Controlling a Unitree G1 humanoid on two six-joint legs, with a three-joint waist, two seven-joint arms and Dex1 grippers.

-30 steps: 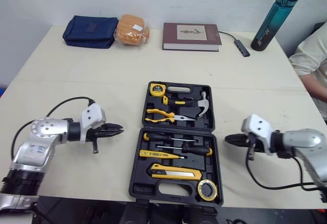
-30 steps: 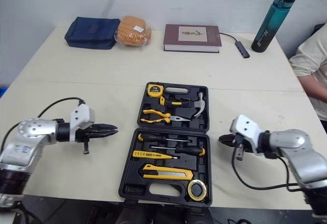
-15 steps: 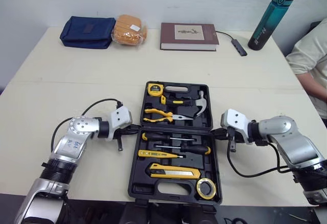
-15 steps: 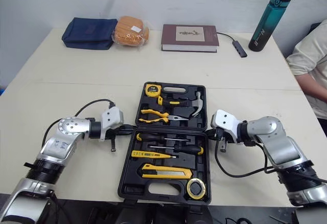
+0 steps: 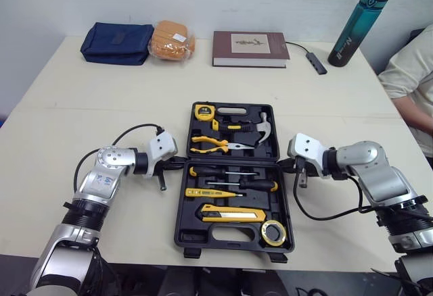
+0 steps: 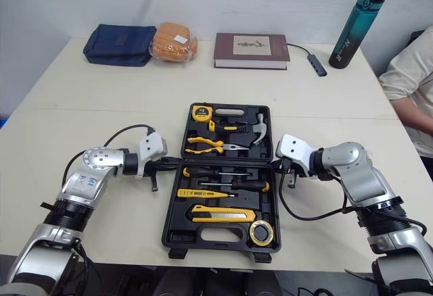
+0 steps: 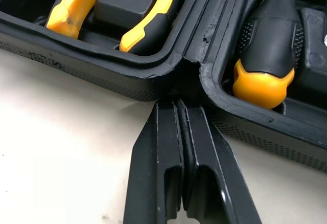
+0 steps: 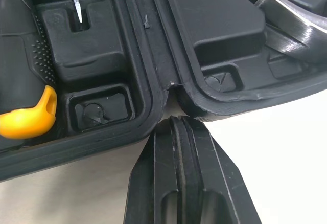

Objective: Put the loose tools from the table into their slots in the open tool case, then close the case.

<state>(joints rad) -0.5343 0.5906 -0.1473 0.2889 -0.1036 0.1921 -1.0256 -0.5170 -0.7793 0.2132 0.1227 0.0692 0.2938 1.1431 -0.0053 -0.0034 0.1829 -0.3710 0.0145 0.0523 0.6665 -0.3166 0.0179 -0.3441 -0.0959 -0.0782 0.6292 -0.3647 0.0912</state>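
While the tool case point(image 5: 183, 222) lies open at mid-table point(image 5: 81, 93), hammer point(image 5: 265, 128) and pliers point(image 5: 213, 144) in its slots: left gripper point(image 7: 179, 102), fingers pressed together, tips against the hinge notch on the case's left side; right gripper point(image 8: 173, 121), fingers likewise closed, tips at the right-side notch.

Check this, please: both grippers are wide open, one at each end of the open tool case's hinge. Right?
No: the left gripper and right gripper are shut, as their wrist views show. Each is at one end of the open tool case hinge.
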